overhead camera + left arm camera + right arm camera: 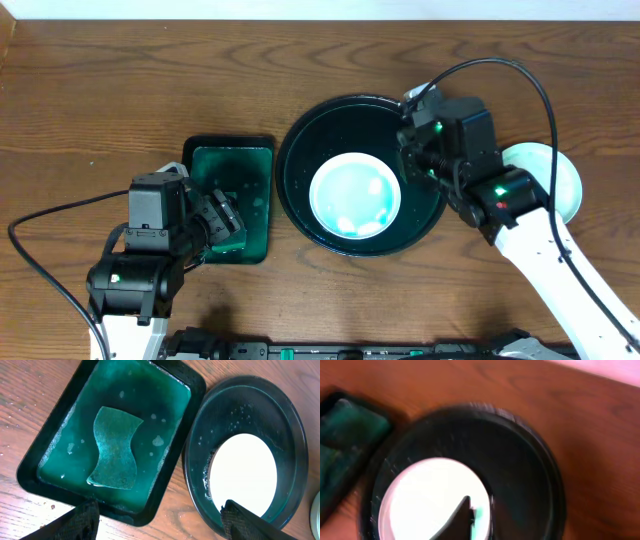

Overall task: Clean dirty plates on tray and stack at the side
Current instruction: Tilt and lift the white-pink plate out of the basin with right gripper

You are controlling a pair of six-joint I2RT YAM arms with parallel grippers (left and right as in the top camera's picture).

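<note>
Task judged partly complete: one white plate (355, 195) lies on the black tray (295, 150), a second plate (555, 168) sits half hidden on the tabletop (100, 100) to its right; left gripper (222, 218) is spread apart above the green tray (30, 467), right gripper (420, 150) nearly closed.

The left arm (135, 275) rises from the near left corner of the desk. The left gripper (225, 222) points toward the right edge, its fingers (82, 520) spread wide with nothing between them. The right arm (540, 250) reaches from the near right corner toward the desk's middle. The right gripper (412, 140) shows blurred, both dark fingers (462, 520) visible, nearly closed.
</note>
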